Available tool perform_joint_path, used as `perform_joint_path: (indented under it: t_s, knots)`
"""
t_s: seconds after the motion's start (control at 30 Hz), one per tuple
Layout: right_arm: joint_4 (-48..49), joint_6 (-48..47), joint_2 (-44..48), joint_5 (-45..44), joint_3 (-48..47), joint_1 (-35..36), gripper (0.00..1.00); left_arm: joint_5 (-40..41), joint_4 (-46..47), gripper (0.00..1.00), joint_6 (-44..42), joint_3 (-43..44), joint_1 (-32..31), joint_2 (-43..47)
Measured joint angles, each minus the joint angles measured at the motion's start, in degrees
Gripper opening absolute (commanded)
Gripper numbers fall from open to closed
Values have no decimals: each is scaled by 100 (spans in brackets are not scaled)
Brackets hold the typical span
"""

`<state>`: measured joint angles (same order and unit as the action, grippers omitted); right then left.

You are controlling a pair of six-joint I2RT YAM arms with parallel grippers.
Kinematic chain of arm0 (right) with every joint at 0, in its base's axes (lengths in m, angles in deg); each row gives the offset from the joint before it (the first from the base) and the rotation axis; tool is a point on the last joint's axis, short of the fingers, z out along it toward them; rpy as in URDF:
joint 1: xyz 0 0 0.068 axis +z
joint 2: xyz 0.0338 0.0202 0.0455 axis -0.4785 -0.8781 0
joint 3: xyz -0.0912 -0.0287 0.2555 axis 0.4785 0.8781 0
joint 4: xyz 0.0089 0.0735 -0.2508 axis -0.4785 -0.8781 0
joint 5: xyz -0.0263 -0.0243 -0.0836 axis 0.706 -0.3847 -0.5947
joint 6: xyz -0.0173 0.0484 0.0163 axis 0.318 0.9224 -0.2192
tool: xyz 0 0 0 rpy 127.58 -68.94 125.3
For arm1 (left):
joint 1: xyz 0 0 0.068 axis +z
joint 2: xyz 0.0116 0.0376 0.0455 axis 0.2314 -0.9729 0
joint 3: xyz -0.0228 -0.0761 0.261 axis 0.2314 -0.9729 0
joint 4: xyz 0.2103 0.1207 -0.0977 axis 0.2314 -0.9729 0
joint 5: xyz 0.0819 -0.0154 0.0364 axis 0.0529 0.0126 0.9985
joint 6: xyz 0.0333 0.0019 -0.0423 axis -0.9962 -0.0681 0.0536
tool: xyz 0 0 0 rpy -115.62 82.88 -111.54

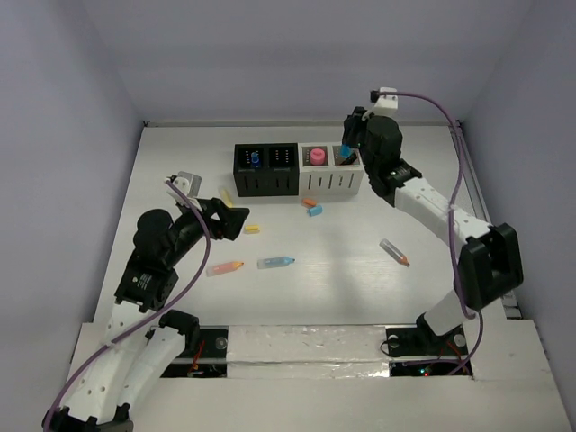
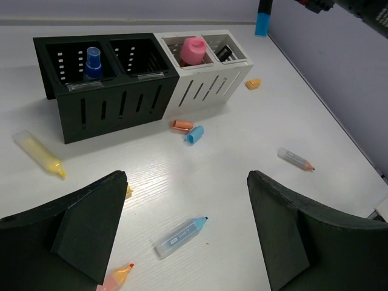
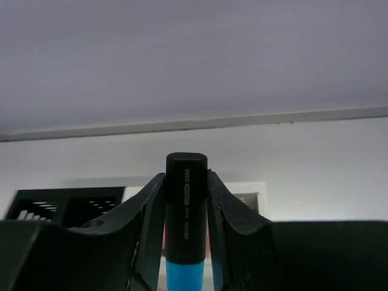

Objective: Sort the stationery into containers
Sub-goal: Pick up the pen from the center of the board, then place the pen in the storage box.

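Note:
The containers, two black [image 1: 266,171] and two white [image 1: 331,171], stand in a row at the back; they also show in the left wrist view [image 2: 121,91]. My right gripper [image 3: 186,200] is shut on a blue highlighter with a black cap [image 3: 186,212] and holds it upright over the rightmost white container [image 1: 347,162]. My left gripper [image 2: 187,182] is open and empty above a blue-grey pen [image 2: 180,237]. A pink piece [image 2: 194,50] sits in a white container, and a blue spray bottle [image 2: 92,60] in a black one.
Loose on the table are an orange pen [image 1: 224,267], a yellow highlighter [image 2: 39,154], a yellow bit [image 1: 251,229], orange [image 2: 181,125] and blue [image 2: 194,134] caps, a grey crayon [image 1: 394,251] and an orange bit [image 2: 253,83]. Walls enclose the table.

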<state>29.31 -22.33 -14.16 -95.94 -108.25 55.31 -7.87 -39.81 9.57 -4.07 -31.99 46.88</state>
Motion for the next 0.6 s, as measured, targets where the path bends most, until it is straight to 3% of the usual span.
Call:
perform_joint_path:
  t_s: [0.37,0.6]
  knots:
    - [949,-1305,-1364,-411,-487,0,2,26,-22,78,-4,0,37,-79]
    - [1150,-1510,-1794,-527,-557,0,6,26,-35,78,-7,0,52,-142]
